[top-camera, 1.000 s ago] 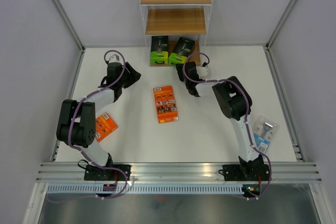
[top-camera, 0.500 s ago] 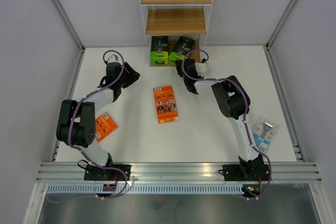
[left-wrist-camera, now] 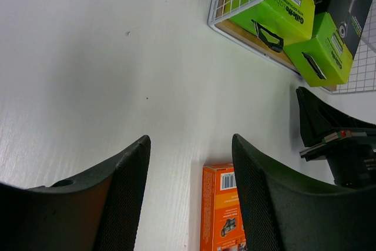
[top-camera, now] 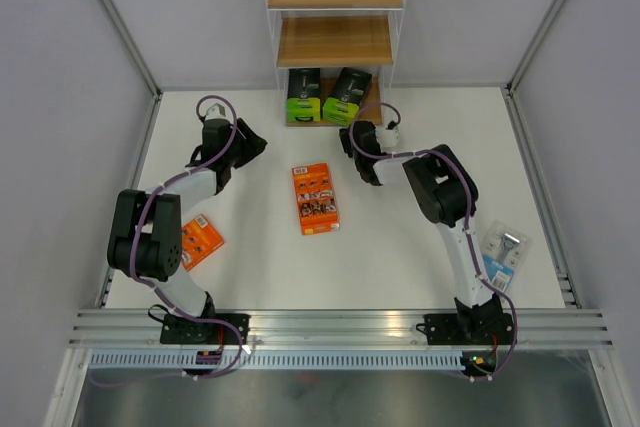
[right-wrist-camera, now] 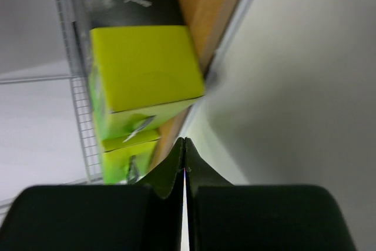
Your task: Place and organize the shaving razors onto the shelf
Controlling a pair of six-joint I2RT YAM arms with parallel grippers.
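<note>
R pincer (right-wrist-camera: 184,143): together, empty, by shelf (top-camera: 335,42) btm | L pincer (left-wrist-camera: 191,145): apart, empty | green pack (top-camera: 304,97) + 2nd green pack (top-camera: 346,97), prob tilted, on btm board | orange pack (top-camera: 315,198) on desk (top-camera: 395,262)

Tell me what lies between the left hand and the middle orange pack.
Nothing: only bare table separates the left hand from the orange pack, as the top view shows.

Stowage check: two stowed, three loose.
Two green-and-black packs (top-camera: 304,95) (top-camera: 346,97) are seen side by side on the bottom board of the shelf (top-camera: 335,42), top centre. An orange pack (top-camera: 315,198) is laid flat mid-frame, a second orange pack (top-camera: 202,239) lower left, a light-blue blister pack (top-camera: 503,254) lower right.
</note>
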